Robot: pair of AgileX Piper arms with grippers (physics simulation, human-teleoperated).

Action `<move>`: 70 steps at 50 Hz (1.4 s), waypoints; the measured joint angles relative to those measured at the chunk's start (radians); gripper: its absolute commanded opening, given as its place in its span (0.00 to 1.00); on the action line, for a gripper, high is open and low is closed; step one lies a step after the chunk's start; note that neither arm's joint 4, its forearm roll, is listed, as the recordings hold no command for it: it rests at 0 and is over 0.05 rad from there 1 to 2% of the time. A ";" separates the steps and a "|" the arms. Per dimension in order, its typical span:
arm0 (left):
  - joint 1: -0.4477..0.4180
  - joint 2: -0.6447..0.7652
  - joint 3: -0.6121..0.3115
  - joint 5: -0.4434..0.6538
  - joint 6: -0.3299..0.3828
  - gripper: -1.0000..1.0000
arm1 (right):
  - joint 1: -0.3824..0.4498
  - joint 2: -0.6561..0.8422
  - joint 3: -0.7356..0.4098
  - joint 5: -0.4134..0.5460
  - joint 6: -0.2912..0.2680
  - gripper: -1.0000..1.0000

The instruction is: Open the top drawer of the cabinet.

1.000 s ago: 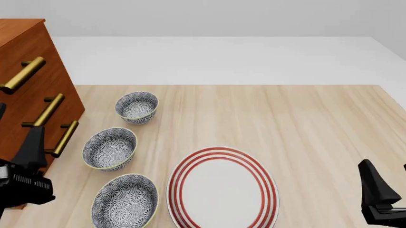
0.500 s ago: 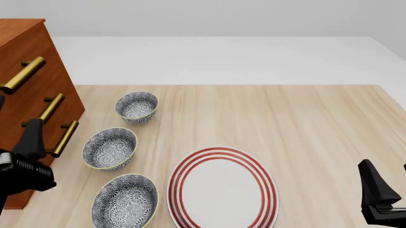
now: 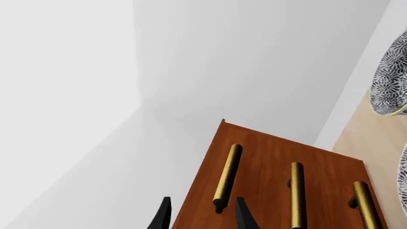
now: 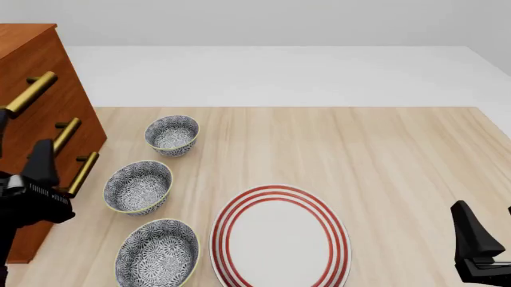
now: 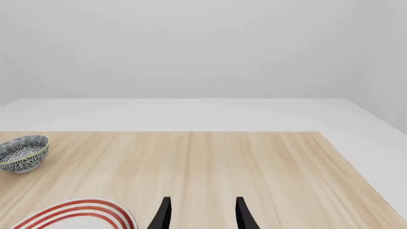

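The cabinet (image 4: pixel 32 54) stands at the table's far left, with three brass bar handles on its front. The top drawer (image 4: pixel 49 64) sits flush with the front, its handle (image 4: pixel 30 92) uppermost. My left gripper (image 4: pixel 23 143) hangs open just in front of the handles, level with the upper two. In the left wrist view the open left gripper (image 3: pixel 202 217) points at the near end of the top drawer's handle (image 3: pixel 227 177), a short way off and touching nothing. My right gripper (image 4: pixel 489 230) stands open at the near right, empty; the wrist view shows its fingertips (image 5: pixel 164 214) over bare table.
Three patterned bowls (image 4: pixel 172 134) (image 4: pixel 138 186) (image 4: pixel 157 254) line up just right of the cabinet. A red-ringed white plate (image 4: pixel 279 239) lies at the near centre. The cabinet's two lower handles (image 4: pixel 66 136) (image 4: pixel 82 173) sit beside my left gripper.
My left gripper has risen and moved forward along the cabinet front, toward the upper handles. The right arm has not moved.
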 measured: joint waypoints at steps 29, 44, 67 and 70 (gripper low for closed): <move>0.023 0.121 -0.057 -0.054 0.038 1.00 | 0.000 0.000 0.000 0.000 0.000 1.00; 0.036 0.158 -0.081 -0.057 0.049 1.00 | 0.000 0.000 0.000 0.000 0.000 1.00; 0.066 0.204 -0.114 -0.057 0.050 1.00 | 0.000 0.000 0.000 0.000 0.000 1.00; 0.069 0.207 -0.117 -0.057 0.050 1.00 | 0.000 0.000 0.000 0.000 0.000 1.00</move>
